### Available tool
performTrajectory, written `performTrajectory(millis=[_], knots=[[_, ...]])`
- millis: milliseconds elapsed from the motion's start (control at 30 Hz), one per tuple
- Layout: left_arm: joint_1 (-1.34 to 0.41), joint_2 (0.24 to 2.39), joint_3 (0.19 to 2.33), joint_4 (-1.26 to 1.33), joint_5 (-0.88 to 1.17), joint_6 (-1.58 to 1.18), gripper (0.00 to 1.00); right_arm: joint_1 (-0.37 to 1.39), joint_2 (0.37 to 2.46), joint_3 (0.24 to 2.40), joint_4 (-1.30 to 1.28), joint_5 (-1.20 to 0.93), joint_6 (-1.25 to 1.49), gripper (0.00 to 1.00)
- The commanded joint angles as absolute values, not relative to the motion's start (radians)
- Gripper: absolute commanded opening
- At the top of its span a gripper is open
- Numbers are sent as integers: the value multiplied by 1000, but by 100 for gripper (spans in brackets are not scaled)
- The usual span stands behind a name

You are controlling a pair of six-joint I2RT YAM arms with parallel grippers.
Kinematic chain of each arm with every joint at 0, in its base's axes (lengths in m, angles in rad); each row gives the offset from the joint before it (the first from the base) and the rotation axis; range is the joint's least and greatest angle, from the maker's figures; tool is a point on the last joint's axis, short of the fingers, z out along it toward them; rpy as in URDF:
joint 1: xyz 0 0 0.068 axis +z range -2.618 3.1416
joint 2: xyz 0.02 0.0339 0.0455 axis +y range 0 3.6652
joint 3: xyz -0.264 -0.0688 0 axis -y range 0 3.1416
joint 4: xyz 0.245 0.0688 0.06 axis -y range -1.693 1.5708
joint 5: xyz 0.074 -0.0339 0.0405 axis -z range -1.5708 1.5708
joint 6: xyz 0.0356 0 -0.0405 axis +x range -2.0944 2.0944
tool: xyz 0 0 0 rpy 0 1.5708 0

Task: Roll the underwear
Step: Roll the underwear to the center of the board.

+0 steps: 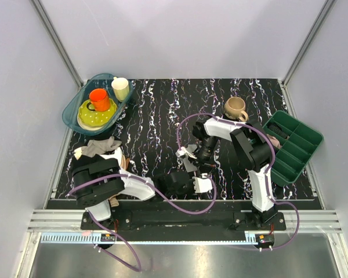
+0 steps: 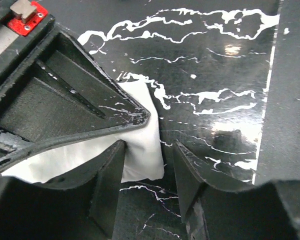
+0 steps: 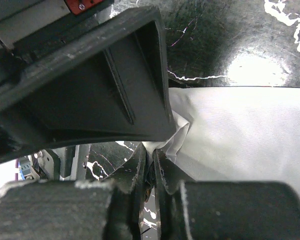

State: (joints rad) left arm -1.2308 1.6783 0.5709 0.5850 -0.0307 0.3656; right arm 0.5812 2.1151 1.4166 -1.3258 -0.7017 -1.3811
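One underwear (image 3: 240,130) lies on the table (image 1: 151,116) at the middle of the near edge, beneath both arms. The right fingers (image 3: 162,170) are almost closed, pinching its bunched edge. The left fingers (image 2: 107,185) stand apart, holding nothing, with one corner between them. Long axis: not determinable. Judgement: the right arm is nearer for starting the roll.

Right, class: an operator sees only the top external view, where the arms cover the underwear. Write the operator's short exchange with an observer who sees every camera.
Operator: Is anything gripped yet?
Observer: Yes. The right wrist view shows the right gripper shut on a bunched edge of the underwear.
Operator: And the other arm?
Observer: The left gripper is open in its wrist view; a corner of the underwear lies in the gap between its fingers.
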Motion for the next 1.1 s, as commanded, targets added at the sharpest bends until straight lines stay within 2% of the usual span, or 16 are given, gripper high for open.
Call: performTrajectory(millis=[0,200,233,300,333,367,567,867,1000,1067], knots=[[-1235,1715,617,594,-150,371,44,577,2122,1437,-1387,-736,-1399,14],[-1235,1741,635,569,-215,354,30,574,2102,1422,-1376,-749,-1399,18],[-1230,1744,638,566,-213,348,21,571,2097,1419,-1373,-752,-1397,22],[-1227,1749,649,545,-200,333,12,568,2086,1416,-1371,-764,-1394,24],[-1215,1749,652,531,-155,312,5,558,2082,1411,-1367,-768,-1393,27],[-1207,1749,656,505,-132,296,1,552,2076,1408,-1362,-775,-1391,30],[-1103,1730,653,463,171,157,0,422,1971,1399,-1299,-819,-1364,49],[-940,1821,744,354,511,-41,0,230,1804,1347,-1263,-819,-1414,52],[-833,1876,791,313,664,-171,0,227,1642,1199,-1153,-830,-1494,52],[-804,1903,810,285,698,-210,0,230,1542,1102,-1108,-857,-1546,59]])
